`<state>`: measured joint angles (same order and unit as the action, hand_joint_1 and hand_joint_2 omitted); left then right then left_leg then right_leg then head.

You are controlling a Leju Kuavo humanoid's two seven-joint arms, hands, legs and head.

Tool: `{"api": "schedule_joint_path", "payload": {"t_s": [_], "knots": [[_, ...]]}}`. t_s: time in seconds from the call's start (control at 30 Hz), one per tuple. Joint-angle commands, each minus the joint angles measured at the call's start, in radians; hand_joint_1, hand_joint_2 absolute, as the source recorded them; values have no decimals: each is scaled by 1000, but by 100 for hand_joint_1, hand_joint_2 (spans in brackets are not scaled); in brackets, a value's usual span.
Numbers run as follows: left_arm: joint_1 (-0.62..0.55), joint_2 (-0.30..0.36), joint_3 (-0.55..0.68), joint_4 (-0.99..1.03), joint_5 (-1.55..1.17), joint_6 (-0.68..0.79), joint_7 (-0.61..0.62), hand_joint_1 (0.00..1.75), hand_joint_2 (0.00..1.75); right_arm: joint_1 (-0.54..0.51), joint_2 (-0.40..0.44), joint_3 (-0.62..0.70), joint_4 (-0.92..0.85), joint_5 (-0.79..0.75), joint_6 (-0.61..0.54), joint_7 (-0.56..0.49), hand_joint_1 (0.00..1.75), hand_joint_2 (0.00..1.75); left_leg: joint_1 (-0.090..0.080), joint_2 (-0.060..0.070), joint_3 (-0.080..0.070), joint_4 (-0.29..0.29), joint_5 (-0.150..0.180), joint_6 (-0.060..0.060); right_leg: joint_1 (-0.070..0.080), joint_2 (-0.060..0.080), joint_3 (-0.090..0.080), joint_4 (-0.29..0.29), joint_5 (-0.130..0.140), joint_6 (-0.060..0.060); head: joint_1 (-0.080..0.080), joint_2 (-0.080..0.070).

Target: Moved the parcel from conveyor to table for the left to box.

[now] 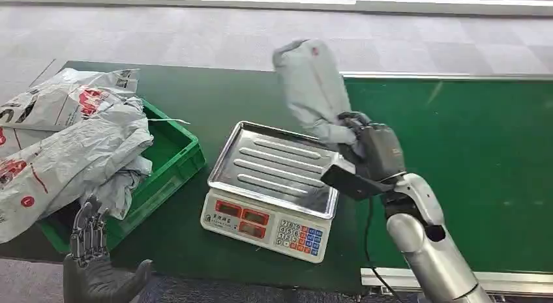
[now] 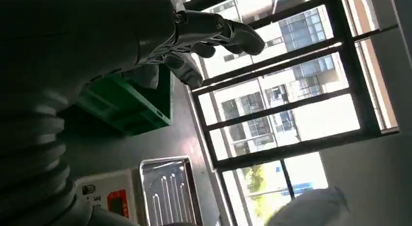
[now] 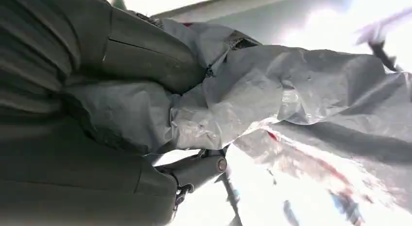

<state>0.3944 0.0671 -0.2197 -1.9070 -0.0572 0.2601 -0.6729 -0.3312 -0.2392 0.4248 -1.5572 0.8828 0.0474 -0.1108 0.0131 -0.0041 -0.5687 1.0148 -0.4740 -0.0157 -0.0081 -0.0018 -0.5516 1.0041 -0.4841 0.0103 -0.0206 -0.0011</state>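
A grey plastic parcel [image 1: 312, 88] stands upright in the air above the far right corner of the scale's steel tray [image 1: 274, 166]; my right hand [image 1: 368, 150] grips its lower end. In the right wrist view the crumpled grey parcel [image 3: 272, 99] sits between my thumb and dark fingers [image 3: 199, 170]. My left hand [image 1: 91, 254] hovers open, palm up, at the near left, just in front of the green crate [image 1: 171, 161], which is heaped with several grey parcels [image 1: 65, 140]. The left wrist view shows my left hand's fingers [image 2: 218, 34] spread, holding nothing.
An electronic scale [image 1: 264, 221] with a keypad stands mid-table on the dark green top. The green conveyor belt [image 1: 469, 159] runs along the right, with a metal rail [image 1: 508, 277] at its near edge. Grey carpet lies beyond the table.
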Motion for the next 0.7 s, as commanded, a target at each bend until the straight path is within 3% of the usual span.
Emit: {"api": "schedule_joint_path", "payload": {"t_s": [0.03,0.7], "knots": [[17,-55,126,11,-26,-51,31,0,175,-120,48,294,233,7,146,117,175,175,0,3,1,-2,1,0,0,3,0,-1,1,-1,0,0],[15,-62,131,13,-31,-57,33,0,175,-120,39,286,221,2,144,110,175,175,0,-2,-2,-1,1,0,0,-3,-2,0,1,0,0,0]]}}
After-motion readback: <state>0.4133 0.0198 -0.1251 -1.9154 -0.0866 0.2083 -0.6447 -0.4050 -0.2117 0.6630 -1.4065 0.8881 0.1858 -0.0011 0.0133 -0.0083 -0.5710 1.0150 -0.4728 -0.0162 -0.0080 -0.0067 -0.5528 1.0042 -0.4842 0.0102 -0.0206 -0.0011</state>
